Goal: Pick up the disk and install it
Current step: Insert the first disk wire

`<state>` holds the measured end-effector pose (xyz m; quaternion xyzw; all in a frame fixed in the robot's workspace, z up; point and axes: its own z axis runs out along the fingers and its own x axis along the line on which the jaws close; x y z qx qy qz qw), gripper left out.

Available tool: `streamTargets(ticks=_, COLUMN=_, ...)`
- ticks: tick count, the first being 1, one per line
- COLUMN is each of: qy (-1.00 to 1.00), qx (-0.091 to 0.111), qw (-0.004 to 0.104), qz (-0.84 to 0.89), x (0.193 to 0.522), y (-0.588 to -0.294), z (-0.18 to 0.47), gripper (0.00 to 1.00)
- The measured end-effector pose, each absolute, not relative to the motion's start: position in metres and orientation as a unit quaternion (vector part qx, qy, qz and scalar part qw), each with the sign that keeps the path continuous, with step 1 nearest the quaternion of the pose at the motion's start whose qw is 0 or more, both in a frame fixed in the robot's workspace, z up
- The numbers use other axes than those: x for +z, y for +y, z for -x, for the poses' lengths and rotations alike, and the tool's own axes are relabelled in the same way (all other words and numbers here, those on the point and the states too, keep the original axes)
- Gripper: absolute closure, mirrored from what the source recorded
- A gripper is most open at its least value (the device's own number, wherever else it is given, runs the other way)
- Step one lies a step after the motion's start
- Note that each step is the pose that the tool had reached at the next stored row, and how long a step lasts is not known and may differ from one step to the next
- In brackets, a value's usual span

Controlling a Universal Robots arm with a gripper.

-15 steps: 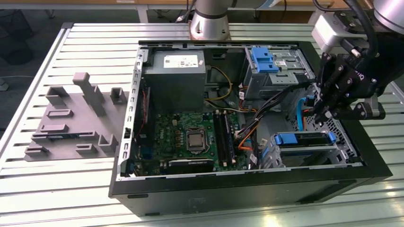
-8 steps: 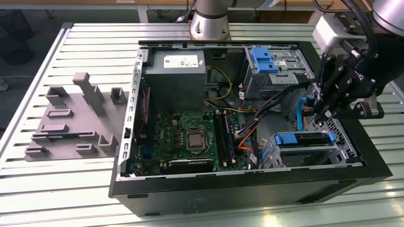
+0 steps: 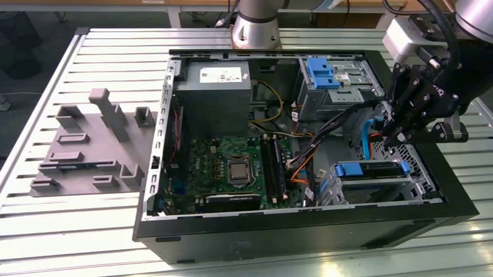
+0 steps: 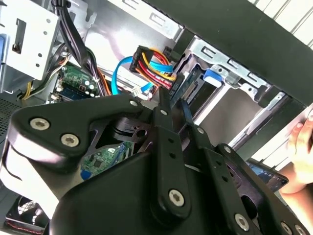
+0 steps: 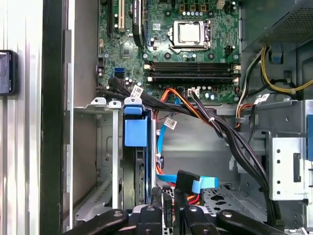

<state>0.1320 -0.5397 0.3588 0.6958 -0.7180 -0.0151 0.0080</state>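
The disk [image 3: 370,169], in its blue carrier, sits inside the metal drive cage [image 3: 385,187] at the exterior view's lower right of the open computer case. In the first wrist view it stands edge-on in the cage, with the disk's blue tab [image 5: 135,128] uppermost. My gripper [image 3: 393,137] hangs just above the case's right side, over the cables beside that cage. In both wrist views, my gripper [image 5: 168,203] [image 4: 174,98] shows two black fingers [image 4: 164,110] with a narrow gap and nothing between them. It does not touch the disk.
The case also holds a green motherboard [image 3: 231,167], a grey power-supply box [image 3: 212,92], an upright blue bracket [image 3: 320,72] and cable bundles [image 5: 220,127]. A blue cable connector [image 5: 195,183] lies close to my fingertips. A grey fixture [image 3: 89,144] stands on the slatted table. A person's hand [image 4: 299,147] is outside the case.
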Motion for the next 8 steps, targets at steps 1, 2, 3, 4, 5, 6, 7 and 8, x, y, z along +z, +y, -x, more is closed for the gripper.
streamTargets(ticks=1, qy=-0.718, qx=-0.015, qw=0.008, qz=-0.696, x=0.3586, y=-0.5397, z=-0.1335, gripper=0.75)
streamTargets(ticks=2, qy=-0.718, qx=-0.015, qw=0.008, qz=-0.696, x=0.3583, y=-0.5397, z=-0.1346, gripper=0.75)
streamTargets(ticks=3, qy=-0.718, qx=-0.015, qw=0.008, qz=-0.696, x=0.3579, y=-0.5397, z=-0.1355, gripper=0.75)
streamTargets(ticks=4, qy=-0.718, qx=-0.015, qw=0.008, qz=-0.695, x=0.3576, y=-0.5396, z=-0.1363, gripper=0.75)
streamTargets(ticks=5, qy=-0.718, qx=-0.015, qw=0.008, qz=-0.695, x=0.3571, y=-0.5396, z=-0.1365, gripper=0.75)
streamTargets(ticks=6, qy=-0.718, qx=-0.015, qw=0.008, qz=-0.695, x=0.3566, y=-0.5397, z=-0.1365, gripper=0.75)
streamTargets(ticks=7, qy=-0.718, qx=-0.015, qw=0.008, qz=-0.695, x=0.3562, y=-0.5397, z=-0.1365, gripper=0.75)
streamTargets(ticks=8, qy=-0.718, qx=-0.015, qw=0.008, qz=-0.695, x=0.3558, y=-0.5397, z=-0.1365, gripper=0.75)
